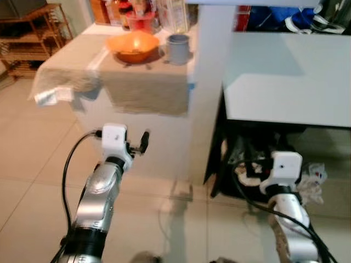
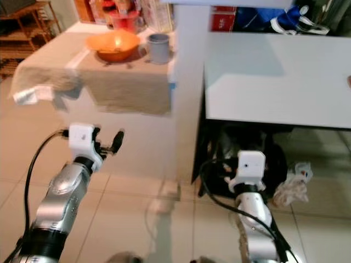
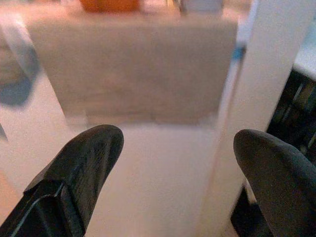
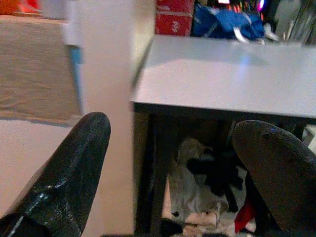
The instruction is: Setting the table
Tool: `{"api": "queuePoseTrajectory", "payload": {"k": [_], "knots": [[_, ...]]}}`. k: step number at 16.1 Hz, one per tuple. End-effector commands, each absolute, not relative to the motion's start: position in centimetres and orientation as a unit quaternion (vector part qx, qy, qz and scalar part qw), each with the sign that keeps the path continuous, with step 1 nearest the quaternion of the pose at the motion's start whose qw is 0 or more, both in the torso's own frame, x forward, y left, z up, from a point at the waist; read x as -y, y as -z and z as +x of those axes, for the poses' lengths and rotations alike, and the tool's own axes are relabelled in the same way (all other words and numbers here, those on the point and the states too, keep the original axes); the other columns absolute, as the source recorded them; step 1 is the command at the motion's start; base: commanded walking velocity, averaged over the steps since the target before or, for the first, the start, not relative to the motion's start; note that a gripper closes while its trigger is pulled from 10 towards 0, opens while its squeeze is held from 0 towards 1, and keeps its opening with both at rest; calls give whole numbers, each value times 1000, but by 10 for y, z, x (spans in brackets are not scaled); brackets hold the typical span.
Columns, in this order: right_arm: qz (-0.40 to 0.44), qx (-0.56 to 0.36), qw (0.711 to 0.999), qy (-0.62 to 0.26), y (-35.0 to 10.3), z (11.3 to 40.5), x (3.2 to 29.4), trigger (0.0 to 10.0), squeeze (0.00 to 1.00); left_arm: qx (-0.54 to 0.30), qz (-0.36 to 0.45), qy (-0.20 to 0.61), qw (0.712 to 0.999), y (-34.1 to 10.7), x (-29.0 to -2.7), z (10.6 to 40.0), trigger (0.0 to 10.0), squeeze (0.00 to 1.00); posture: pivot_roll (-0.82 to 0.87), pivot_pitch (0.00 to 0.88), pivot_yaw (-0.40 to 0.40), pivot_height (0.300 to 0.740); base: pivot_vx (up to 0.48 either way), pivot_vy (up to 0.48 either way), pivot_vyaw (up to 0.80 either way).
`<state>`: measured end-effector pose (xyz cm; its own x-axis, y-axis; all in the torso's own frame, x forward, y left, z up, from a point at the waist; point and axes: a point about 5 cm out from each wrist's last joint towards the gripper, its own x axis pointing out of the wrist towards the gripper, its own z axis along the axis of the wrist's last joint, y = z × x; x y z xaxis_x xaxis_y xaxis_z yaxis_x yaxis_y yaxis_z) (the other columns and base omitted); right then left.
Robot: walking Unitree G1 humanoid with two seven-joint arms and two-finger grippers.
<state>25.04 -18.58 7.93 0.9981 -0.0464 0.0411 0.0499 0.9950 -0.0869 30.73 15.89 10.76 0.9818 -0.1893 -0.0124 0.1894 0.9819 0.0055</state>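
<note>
The orange bowl (image 1: 132, 46) is seen resting on the cloth-draped surface (image 1: 71, 55), with the grey cup (image 1: 177, 48) just beside it, both probably kept near the edge so that they can be reached for the table setting. The left gripper (image 1: 143, 141) is held low in front of that surface with fingers spread wide and empty, seemingly readied for an approach. The right gripper (image 4: 173, 163) is likewise carried wide and empty, aimed at the white table (image 1: 285, 76) beside the cloth-draped surface.

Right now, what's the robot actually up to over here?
It is holding nothing. It faces a cloth-covered counter that carries an orange bowl and a grey cup, with a white table alongside. The left end effector and right end effector are both open, low in front of the furniture.
</note>
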Motion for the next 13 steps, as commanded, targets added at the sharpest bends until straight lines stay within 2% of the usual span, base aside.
{"api": "queuePoseTrajectory", "payload": {"k": [1, 5, 6, 9, 11, 13], "knots": [[-42, 38, 998, 20, -84, 249, 181, 10000, 0, 27, 18, 93, 995, -119, -164, 308, 10000, 0, 14, 0, 22, 718, 0, 0, 0], [-44, 34, 998, 15, -83, 233, 178, 10000, 0, 63, 48, 75, 994, -123, -183, 287, 10000, 0, -1, 0, 23, 718, 0, 0, 0], [-54, 38, 998, 10, -84, 230, 178, 10000, 0, 59, 49, 90, 993, -120, -177, 282, 10000, 0, 3, 0, 17, 718, 0, 0, 0], [-80, 78, 994, -6, -95, 237, 171, 10000, 0, 61, 33, 114, 991, -127, -154, 293, 10000, 0, 8, 0, 10, 718, 0, 0, 0], [-76, 87, 993, 3, -99, 240, 172, 10000, 0, 69, 22, 117, 991, -132, -151, 295, 10000, 0, 9, 0, 12, 718, 444, 0, 0], [-58, 80, 995, 24, -99, 241, 178, 10000, 0, 65, 13, 94, 993, -133, -155, 299, 10000, 0, 8, 0, 11, 718, 351, 324, 0]]}}
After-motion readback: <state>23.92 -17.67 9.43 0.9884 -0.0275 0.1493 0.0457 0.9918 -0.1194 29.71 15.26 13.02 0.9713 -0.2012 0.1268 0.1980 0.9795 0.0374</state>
